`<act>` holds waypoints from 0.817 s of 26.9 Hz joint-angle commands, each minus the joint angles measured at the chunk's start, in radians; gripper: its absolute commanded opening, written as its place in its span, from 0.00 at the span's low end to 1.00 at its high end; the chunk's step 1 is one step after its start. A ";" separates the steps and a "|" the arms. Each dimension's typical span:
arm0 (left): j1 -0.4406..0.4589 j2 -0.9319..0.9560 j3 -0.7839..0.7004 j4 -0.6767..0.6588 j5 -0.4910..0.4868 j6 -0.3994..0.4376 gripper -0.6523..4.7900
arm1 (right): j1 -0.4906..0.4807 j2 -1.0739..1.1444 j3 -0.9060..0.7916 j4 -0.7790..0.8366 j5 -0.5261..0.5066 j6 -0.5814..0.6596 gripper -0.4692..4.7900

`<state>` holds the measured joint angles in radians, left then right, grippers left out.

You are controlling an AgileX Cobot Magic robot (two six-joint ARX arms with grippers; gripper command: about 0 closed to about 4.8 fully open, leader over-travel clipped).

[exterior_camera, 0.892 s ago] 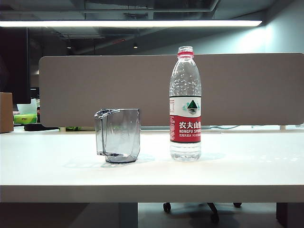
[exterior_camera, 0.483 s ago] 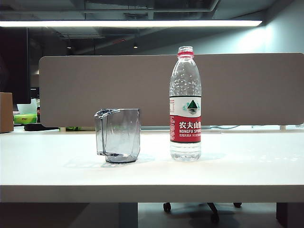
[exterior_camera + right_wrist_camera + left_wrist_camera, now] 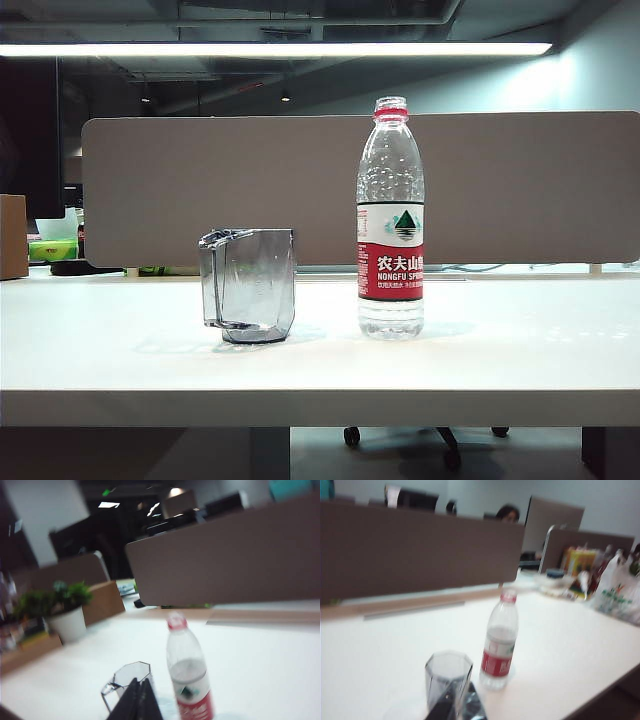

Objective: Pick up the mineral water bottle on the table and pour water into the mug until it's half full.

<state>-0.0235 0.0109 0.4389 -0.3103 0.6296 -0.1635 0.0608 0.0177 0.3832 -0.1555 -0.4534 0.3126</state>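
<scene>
The mineral water bottle (image 3: 390, 230) stands upright on the white table (image 3: 100, 370), right of centre, with a red neck ring and no cap. The clear grey faceted mug (image 3: 250, 285) stands just left of it, handle to the left, and looks empty. Neither gripper shows in the exterior view. In the left wrist view my left gripper (image 3: 465, 690) hangs short of the mug (image 3: 447, 672), fingers together, with the bottle (image 3: 499, 650) beside it. My right gripper (image 3: 139, 682) is shut on nothing, its tips in front of the mug (image 3: 132, 675) and beside the bottle (image 3: 189, 675).
A grey divider panel (image 3: 300, 180) runs along the table's back edge. A cardboard box (image 3: 12, 235) sits at the far left. A potted plant (image 3: 67, 610) and printed bags (image 3: 615, 595) stand on neighbouring desks. The thick front edge of the table is close to the camera.
</scene>
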 commanded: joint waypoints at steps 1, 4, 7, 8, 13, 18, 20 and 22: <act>-0.001 0.012 0.031 -0.138 -0.024 0.083 0.16 | 0.001 0.123 0.187 -0.246 -0.042 -0.277 0.08; -0.001 0.013 0.031 -0.138 -0.041 0.082 0.16 | 0.003 0.326 0.361 -0.353 -0.089 -0.314 0.09; -0.001 0.013 0.031 -0.137 -0.071 0.082 0.16 | 0.011 0.510 0.464 -0.203 -0.074 -0.324 0.22; -0.001 0.013 0.031 -0.137 -0.092 0.082 0.16 | 0.017 0.553 0.461 -0.108 -0.050 -0.333 0.24; -0.001 0.013 0.031 -0.137 -0.111 0.081 0.16 | 0.022 0.770 0.413 0.183 0.036 -0.339 0.34; -0.001 0.013 0.031 -0.137 -0.124 0.086 0.16 | 0.045 1.065 0.318 0.357 0.081 -0.266 0.34; -0.001 0.013 0.031 -0.138 -0.163 0.085 0.16 | 0.055 1.125 0.192 0.560 0.116 -0.247 0.33; -0.001 0.013 0.031 -0.137 -0.195 0.085 0.16 | 0.087 1.137 0.055 0.720 0.193 -0.176 0.33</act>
<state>-0.0235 0.0223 0.4641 -0.4599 0.4622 -0.0818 0.1314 1.1595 0.4820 0.4309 -0.3080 0.0834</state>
